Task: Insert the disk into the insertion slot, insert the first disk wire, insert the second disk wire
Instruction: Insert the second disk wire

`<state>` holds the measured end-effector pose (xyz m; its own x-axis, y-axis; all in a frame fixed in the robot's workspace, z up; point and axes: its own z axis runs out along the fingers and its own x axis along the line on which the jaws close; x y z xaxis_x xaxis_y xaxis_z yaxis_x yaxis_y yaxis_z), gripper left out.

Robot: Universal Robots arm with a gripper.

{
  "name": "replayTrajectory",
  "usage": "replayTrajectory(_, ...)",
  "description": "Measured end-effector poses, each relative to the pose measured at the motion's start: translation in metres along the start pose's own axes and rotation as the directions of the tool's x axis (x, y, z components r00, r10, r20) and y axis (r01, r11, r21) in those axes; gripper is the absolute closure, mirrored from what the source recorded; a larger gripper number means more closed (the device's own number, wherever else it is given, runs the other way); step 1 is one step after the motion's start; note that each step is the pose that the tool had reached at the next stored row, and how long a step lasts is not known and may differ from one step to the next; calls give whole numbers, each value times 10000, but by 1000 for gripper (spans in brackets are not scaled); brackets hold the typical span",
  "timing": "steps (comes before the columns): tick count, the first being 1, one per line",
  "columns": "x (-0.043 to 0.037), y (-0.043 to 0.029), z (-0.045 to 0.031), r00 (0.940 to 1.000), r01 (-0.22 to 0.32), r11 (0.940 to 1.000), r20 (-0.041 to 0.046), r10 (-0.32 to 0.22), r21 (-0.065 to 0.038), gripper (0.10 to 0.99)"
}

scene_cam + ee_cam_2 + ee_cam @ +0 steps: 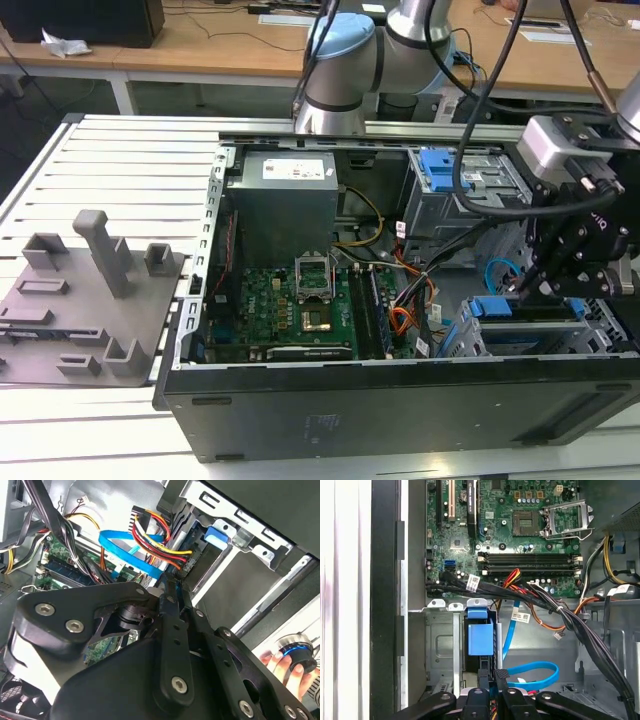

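Second wrist view showed the pincer (pixel 172 587) nearly closed, apparently pinching the light blue cable (pixel 127 550) at the disk's rear connectors, beside the orange-and-dark wire bundle (pixel 155 542) at its 11 o'clock. I judged a skewed push could bend the plug or snag that bundle. First wrist view showed the disk (pixel 480 640) seated in the perforated drive cage (pixel 440 650).

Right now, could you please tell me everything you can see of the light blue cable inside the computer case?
The light blue cable is thin, flat and smooth, plastic-looking. In the first wrist view it curves in a loop over the grey case floor beside the blue carrier, with one strand rising toward the motherboard. In the second wrist view the same ribbon crosses behind the red and yellow wires. Its end runs down to the gripper, whose fingertips sit right at it.
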<state>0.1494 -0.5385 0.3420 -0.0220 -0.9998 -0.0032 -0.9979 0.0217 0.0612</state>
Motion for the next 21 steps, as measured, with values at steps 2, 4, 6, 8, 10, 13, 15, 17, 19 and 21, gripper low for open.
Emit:
replayTrajectory(2,7,-4,26,10000,1,10000,1,-1,1,922)
replayTrajectory(4,16,-6,43,10000,1,10000,-3,-1,0,922)
replayTrajectory(6,20,-6,53,10000,0,10000,1,0,1,922)
replayTrajectory(8,21,-7,56,10000,1,10000,8,-1,0,910)
replayTrajectory(10,21,-6,51,10000,1,10000,3,-1,1,847)
replayTrajectory(13,21,0,-52,10000,0,10000,3,0,1,847)
replayTrajectory(15,17,6,-138,10000,1,10000,3,-1,3,847)
replayTrajectory(17,13,13,-219,10000,0,10000,5,0,8,859)
replayTrajectory(19,10,20,-310,10000,1,10000,3,-1,15,980)
replayTrajectory(21,10,24,-325,10000,4,10000,7,-4,16,980)
